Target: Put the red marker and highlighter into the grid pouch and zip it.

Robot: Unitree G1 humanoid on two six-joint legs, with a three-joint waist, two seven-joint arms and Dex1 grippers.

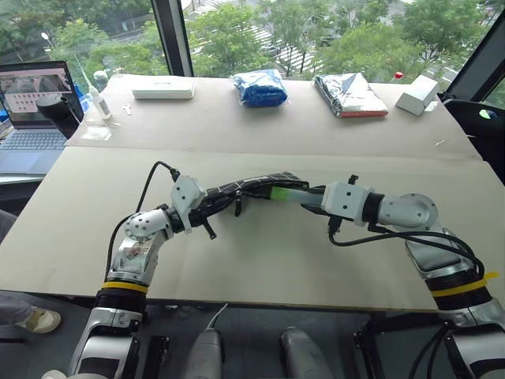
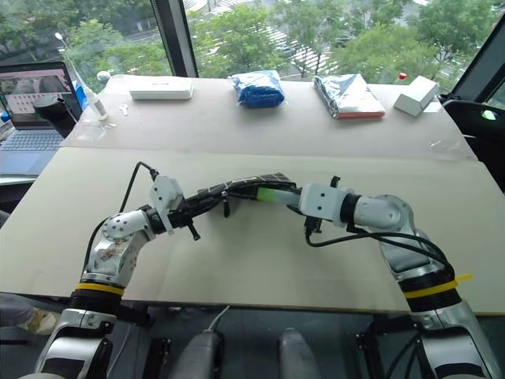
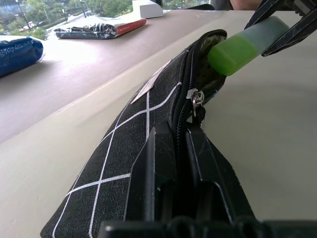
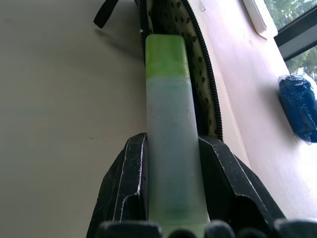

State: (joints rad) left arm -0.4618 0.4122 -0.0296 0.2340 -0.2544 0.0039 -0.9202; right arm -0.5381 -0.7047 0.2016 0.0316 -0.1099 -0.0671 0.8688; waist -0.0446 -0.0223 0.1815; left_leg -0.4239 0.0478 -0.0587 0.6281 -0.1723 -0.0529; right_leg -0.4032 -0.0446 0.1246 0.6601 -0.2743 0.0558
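Highlighter (image 4: pixel 168 144) clamped between right fingers (image 4: pixel 124 193), cap at grid pouch (image 3: pixel 143 119) mouth; left fingers (image 3: pixel 153 183) pinching pouch.

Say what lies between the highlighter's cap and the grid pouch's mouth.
Nothing: in the right wrist view the highlighter, clamped in the right pincer, has its cap at the open mouth of the grid pouch.

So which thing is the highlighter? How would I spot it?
Look at the middle of the big tan table, where the two robot arms meet. The right gripper pinches the highlighter and pokes its tip into the open mouth of the grid pouch. It is the pale see-through green pen with a brighter green cap.
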